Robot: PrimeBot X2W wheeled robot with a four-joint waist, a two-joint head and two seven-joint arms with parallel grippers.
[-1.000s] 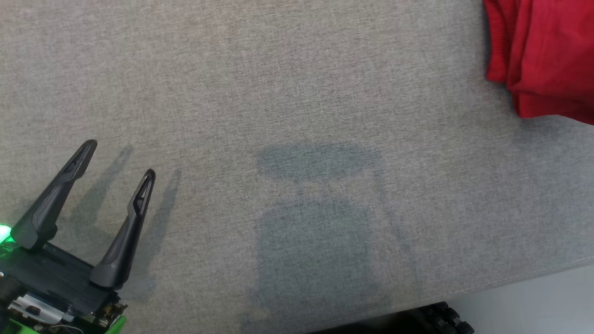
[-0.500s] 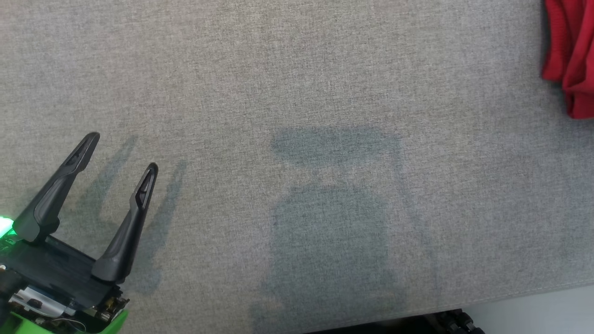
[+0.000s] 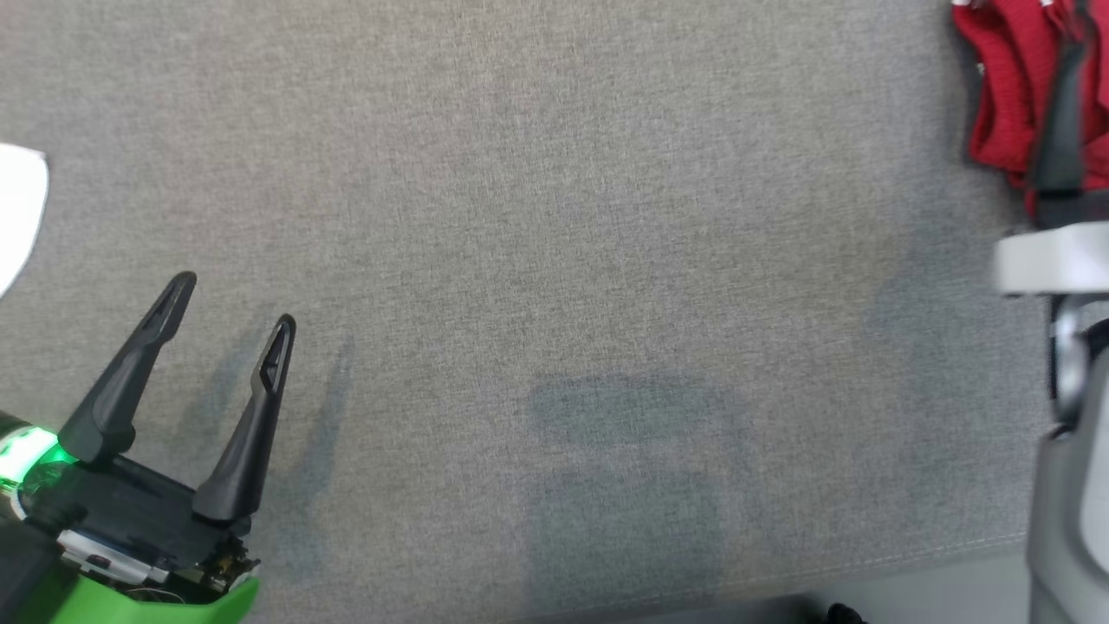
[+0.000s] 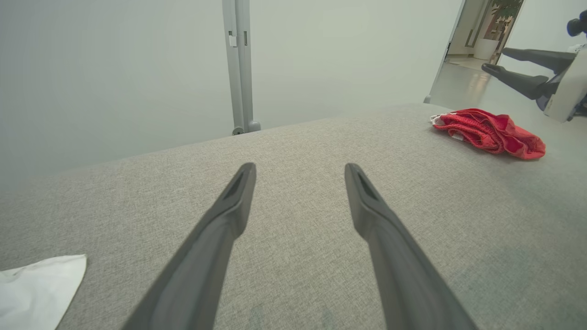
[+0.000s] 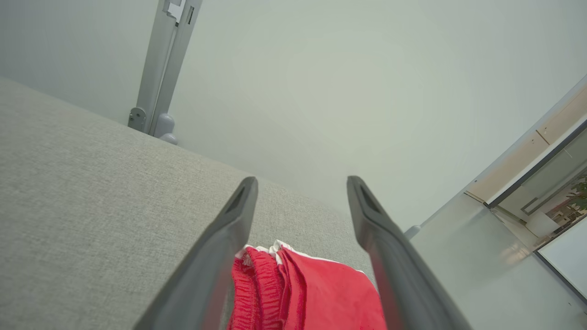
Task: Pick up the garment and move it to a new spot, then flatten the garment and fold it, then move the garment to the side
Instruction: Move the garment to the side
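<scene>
Above the far right side of the table, the right gripper hangs with its jaws spread wide, clamped on nothing. The garment, red with a ribbed waistband and white trim, lies just below and between its two fingers, bunched compactly on the grey cloth surface. That reads to me as the setting-aside step, though a fresh pick-up cannot be ruled out. Either way the care is the same: move the wrist straight up or down, never sideways, so that no tip hooks the waistband and drags the layers open. Well apart, at the near left, the left gripper hovers with jaws apart and empty, near the corner of a white cloth; it has no call to join in
</scene>
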